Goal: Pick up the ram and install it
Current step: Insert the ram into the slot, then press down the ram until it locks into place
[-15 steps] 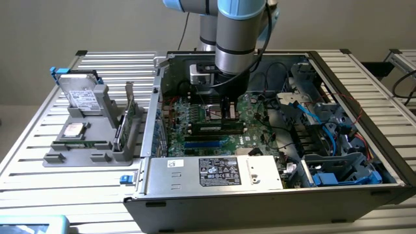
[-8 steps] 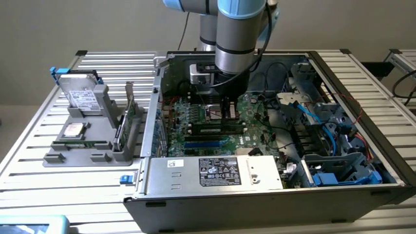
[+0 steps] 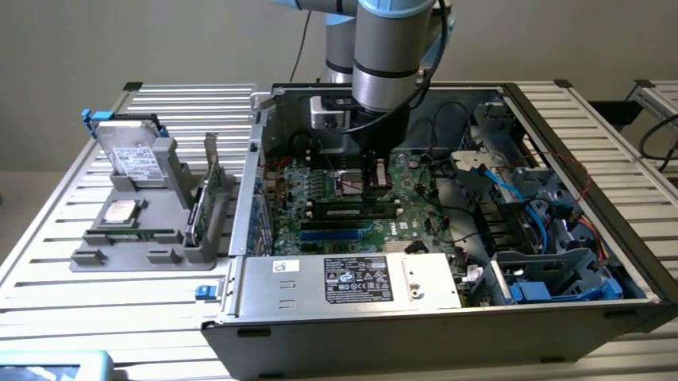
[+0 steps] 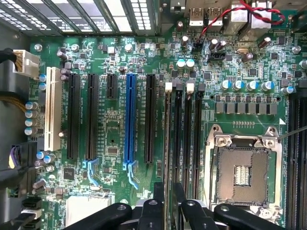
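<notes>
The ram (image 4: 168, 143) stands on edge in the memory slot nearest the long black expansion slots, and I see it as a thin green line. In the exterior view the ram (image 3: 353, 211) is a dark stick with a pale label, lying across the motherboard (image 3: 317, 190). My gripper (image 4: 167, 194) hangs low over one end of it, inside the open computer case. Its two black fingers (image 4: 154, 201) straddle the stick with a small gap on each side, so it is open. From outside, the gripper (image 3: 373, 184) sits just above the board under the arm's wrist.
Three black memory slots (image 4: 187, 139) lie beside the ram, then the bare CPU socket (image 4: 242, 172). Cables and drive cages (image 3: 551, 238) crowd the exterior view's right of the case. On the exterior view's left a grey holder (image 3: 106, 258) carries a hard drive (image 3: 132, 155), an upright card (image 3: 215, 190) and a green stick (image 3: 136, 236).
</notes>
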Robot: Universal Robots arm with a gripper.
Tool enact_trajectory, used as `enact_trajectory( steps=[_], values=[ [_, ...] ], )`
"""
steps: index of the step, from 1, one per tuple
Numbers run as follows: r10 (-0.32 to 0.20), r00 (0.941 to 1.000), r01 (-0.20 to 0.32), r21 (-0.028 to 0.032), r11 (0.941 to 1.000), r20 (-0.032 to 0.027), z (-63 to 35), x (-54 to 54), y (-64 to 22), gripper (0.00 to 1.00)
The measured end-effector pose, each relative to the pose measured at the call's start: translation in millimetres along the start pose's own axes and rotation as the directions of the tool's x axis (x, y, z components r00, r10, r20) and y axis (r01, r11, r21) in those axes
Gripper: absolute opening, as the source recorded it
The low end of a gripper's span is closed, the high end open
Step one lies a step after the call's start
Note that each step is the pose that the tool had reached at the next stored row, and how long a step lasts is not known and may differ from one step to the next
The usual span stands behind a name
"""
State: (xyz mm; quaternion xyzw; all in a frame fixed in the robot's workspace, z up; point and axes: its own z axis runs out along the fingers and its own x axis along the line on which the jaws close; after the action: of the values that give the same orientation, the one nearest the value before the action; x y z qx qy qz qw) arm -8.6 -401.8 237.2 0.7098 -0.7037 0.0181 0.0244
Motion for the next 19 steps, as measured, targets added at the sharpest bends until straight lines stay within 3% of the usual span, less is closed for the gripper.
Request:
enact_trajectory(
  steps=[5,19],
  values=[
    [0.0,1.0,0.0,-0.0014,1.0,0.0001,-9.2,1.7,-6.2,0.22],
    [0.0,1.0,0.0,-0.0032,1.0,0.0002,-9.5,2.1,-7.6,0.2]
  ],
)
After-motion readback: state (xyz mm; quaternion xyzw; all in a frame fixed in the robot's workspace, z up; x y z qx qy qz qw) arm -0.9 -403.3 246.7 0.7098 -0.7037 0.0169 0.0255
